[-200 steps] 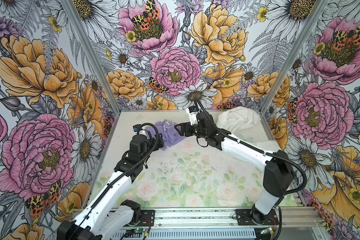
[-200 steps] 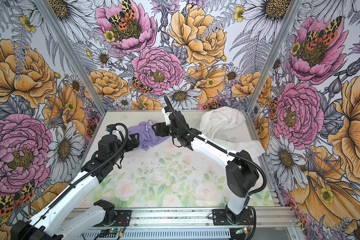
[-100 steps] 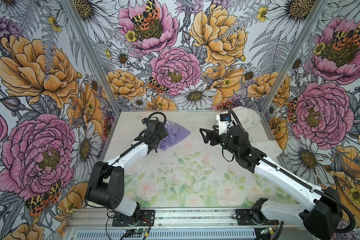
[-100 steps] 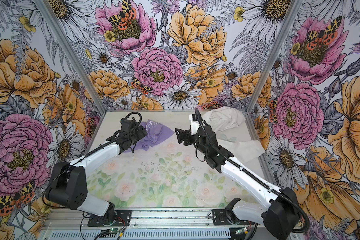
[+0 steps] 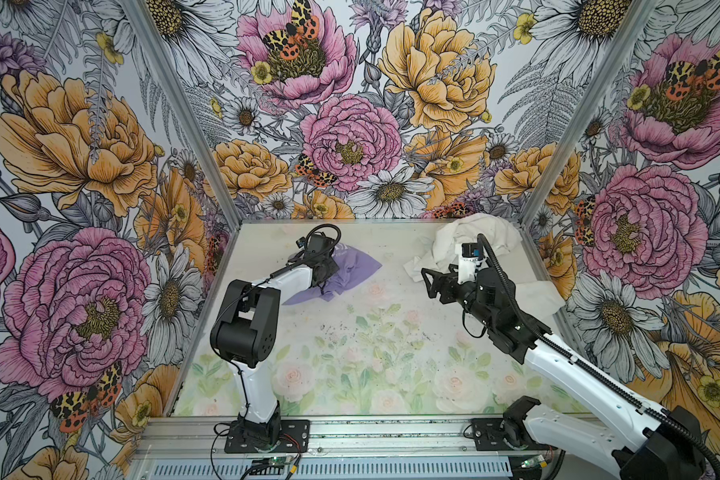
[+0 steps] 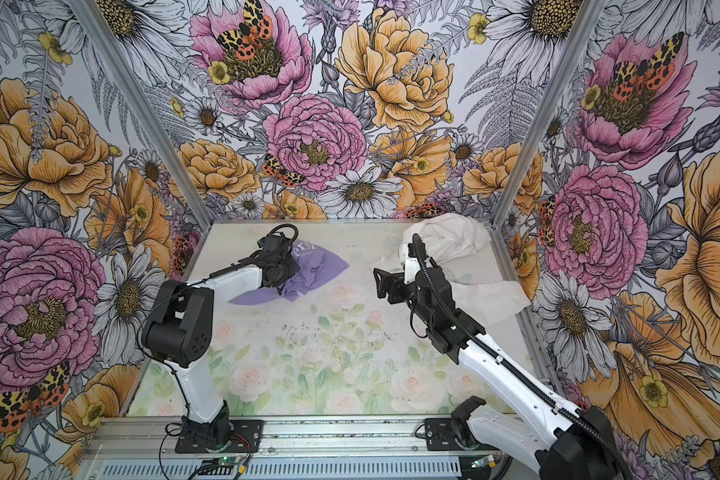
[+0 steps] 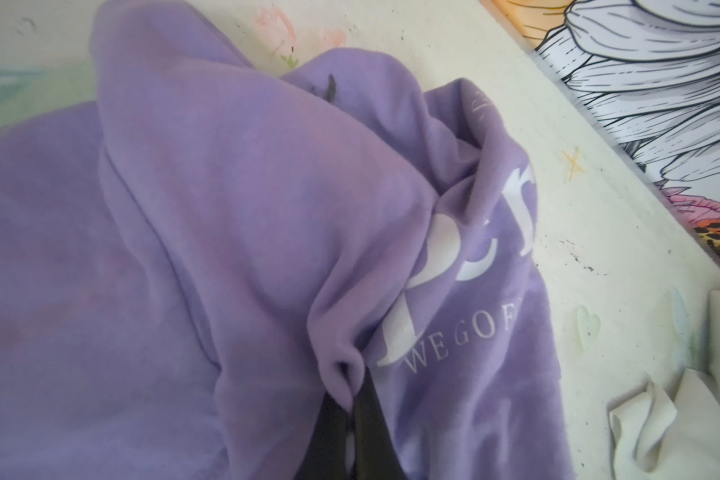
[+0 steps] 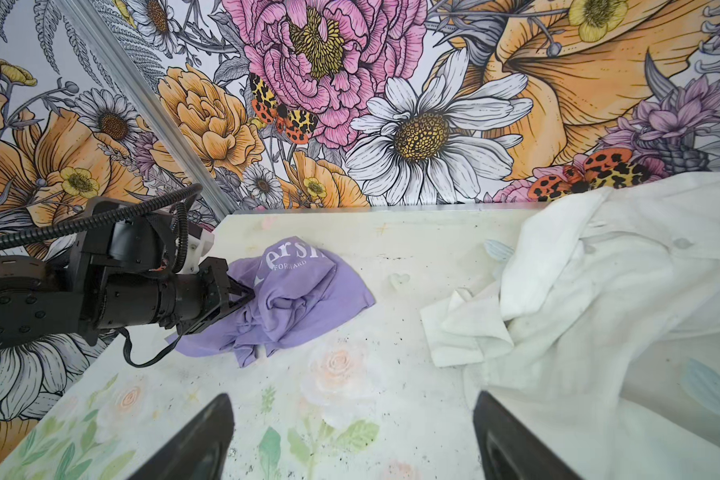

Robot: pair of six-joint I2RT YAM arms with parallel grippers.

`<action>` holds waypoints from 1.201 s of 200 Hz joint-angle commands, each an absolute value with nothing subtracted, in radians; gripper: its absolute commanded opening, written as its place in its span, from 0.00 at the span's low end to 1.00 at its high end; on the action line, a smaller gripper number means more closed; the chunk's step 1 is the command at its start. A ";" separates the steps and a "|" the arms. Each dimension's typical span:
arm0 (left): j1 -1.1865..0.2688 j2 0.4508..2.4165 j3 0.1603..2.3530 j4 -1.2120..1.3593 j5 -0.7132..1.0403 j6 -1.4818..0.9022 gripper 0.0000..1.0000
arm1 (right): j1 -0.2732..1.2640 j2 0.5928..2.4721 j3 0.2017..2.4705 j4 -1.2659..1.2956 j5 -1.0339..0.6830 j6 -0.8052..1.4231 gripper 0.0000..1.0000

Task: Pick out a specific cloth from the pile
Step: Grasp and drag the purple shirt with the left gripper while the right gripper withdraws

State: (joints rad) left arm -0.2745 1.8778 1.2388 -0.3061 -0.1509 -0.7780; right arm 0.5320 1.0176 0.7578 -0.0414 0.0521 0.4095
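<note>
The lavender cloth (image 5: 356, 270) (image 6: 323, 270) lies crumpled at the back left of the table, with white lettering on it. My left gripper (image 5: 327, 272) (image 6: 285, 274) is shut on a fold near its middle; the left wrist view shows the dark jaws (image 7: 352, 401) pinching the cloth (image 7: 225, 208). The white pile (image 5: 487, 235) (image 6: 454, 239) sits in the back right corner, apart from the cloth. My right gripper (image 5: 427, 282) (image 6: 379, 282) hovers open between them with nothing in it. In the right wrist view it (image 8: 352, 397) faces the cloth (image 8: 308, 291) and the pile (image 8: 599, 270).
A flat white piece (image 5: 537, 291) from the pile spreads along the right wall. Floral walls close in the table on three sides. A metal rail (image 5: 350, 432) with both arm bases runs along the front. A white cloth edge (image 7: 661, 415) lies near the lavender one.
My left gripper reached the lavender cloth and shut on its fold. My right gripper drew back to the right, away from the cloth, toward the white pile.
</note>
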 commanded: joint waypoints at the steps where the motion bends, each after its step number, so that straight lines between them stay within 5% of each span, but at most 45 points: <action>1: -0.239 1.850 1.295 -0.307 -0.119 -0.765 0.00 | 0.517 0.994 0.753 -0.037 0.046 0.408 0.90; 65: -0.192 1.743 1.615 -0.415 -0.202 -0.540 0.00 | 0.496 1.026 0.783 -0.037 0.022 0.397 0.90; 142: -0.153 1.764 2.079 -0.554 -0.603 -0.190 0.00 | 0.486 1.023 0.790 -0.037 0.000 0.397 0.90; 197: -0.228 1.779 1.984 -0.552 -0.710 -0.109 0.00 | 0.479 1.005 0.757 -0.038 0.000 0.397 0.90; 240: -0.304 1.800 1.735 -0.519 -0.524 -0.300 0.00 | 0.469 0.990 0.736 -0.069 -0.004 0.392 0.91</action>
